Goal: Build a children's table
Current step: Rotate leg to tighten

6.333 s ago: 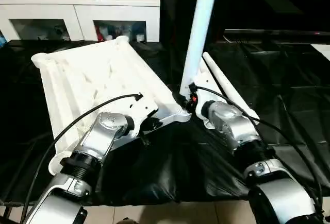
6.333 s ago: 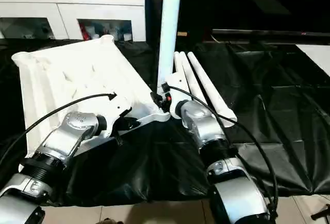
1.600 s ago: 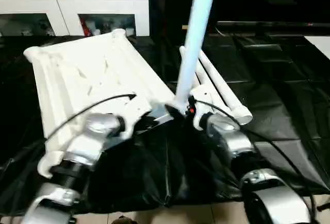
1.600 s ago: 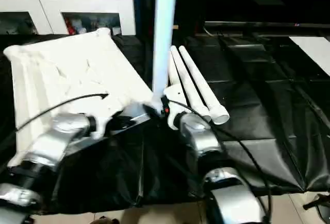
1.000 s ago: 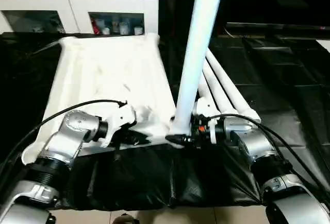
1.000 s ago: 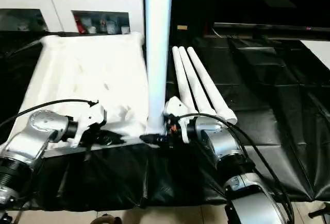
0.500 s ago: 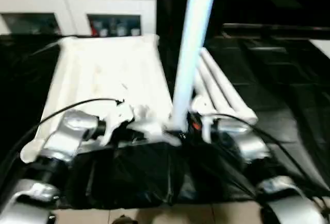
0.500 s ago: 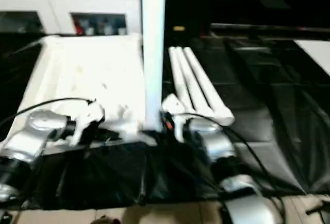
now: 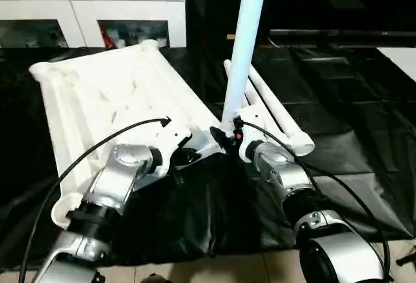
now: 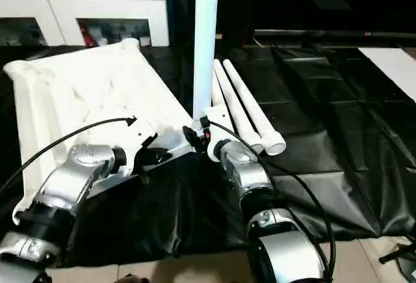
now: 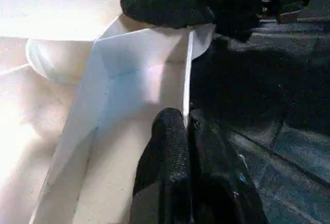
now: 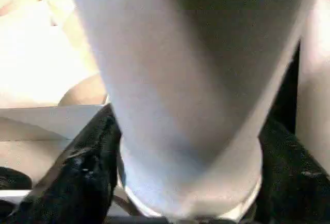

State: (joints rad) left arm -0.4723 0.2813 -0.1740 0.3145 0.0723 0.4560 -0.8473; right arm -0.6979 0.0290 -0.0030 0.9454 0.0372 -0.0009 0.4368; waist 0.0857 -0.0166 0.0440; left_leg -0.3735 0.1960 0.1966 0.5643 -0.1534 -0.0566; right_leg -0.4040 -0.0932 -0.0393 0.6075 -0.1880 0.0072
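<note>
1. Head views: the white plastic tabletop with rounded corners [image 9: 110,94] lies ribbed side up on the black sheet-covered table [image 9: 364,140], skewed so that its near right corner lies farther from the table's near edge than its near left one. The right claw [image 9: 229,133] is clamped round the foot of a long white round tube leg [image 9: 244,42], which stands nearly upright, long axis vertical, right at that near right corner. The corner socket sits directly below and just left of the leg's foot, so the right arm is the nearer one for seating it. I judge the coming move to be a straight push down along the leg's axis.

2. Head views, continued: the left claw [image 10: 151,155] is pinched together on the tabletop's near edge, just left of the same corner, steadying it. Three spare white tube legs [image 10: 244,110] lie side by side on the table to the right of the upright leg, their long axes running away toward the far edge.

3. Left wrist view: the left claw's fingers [image 11: 172,147] are closed on a thin white rim wall [image 11: 186,74], with a round corner socket [image 11: 44,59] beyond it.

4. Right wrist view: the leg's round foot [image 12: 191,183] sits between the two black fingers [image 12: 82,167], over white plastic.

5. Against a second ago: the tabletop then lay square to the table's near edge; now it is swung back askew, and the leg leans slightly less.
</note>
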